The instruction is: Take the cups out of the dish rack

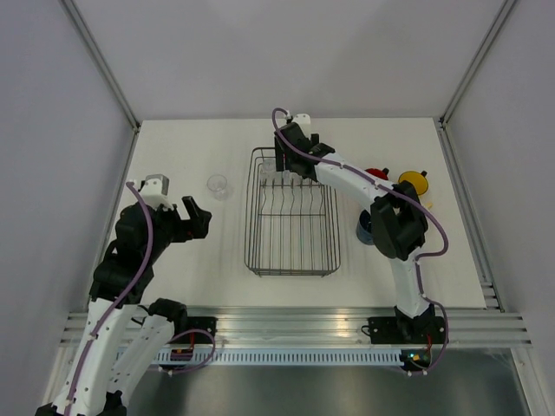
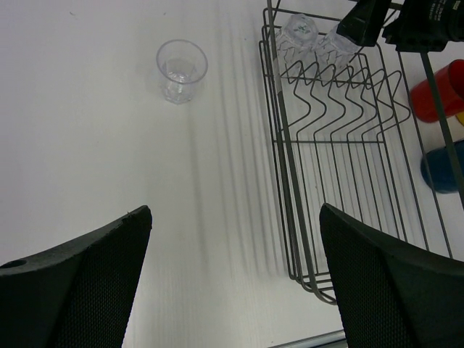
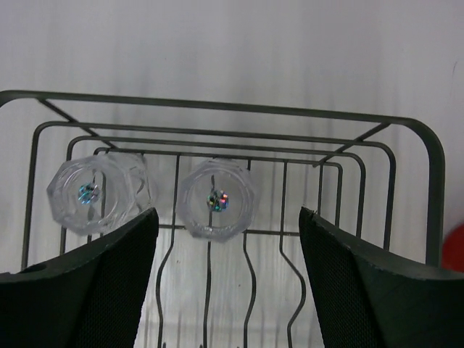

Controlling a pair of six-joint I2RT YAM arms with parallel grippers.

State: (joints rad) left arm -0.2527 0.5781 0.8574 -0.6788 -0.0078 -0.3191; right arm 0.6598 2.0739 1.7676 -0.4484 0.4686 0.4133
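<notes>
While the right end effector (image 3: 226, 217), fingers apart, hangs over two inverted tumblers (image 3: 216, 199) at the far end of the dish rack (image 3: 217, 107), the left end effector (image 2: 235, 214), also apart, faces a third tumbler (image 2: 181, 69) upright on the bench (image 2: 87, 145).

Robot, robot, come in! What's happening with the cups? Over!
Both claws open: left claw empty over table, right claw above two glasses in rack. One glass already out. Nothing blocking. Over.
</notes>
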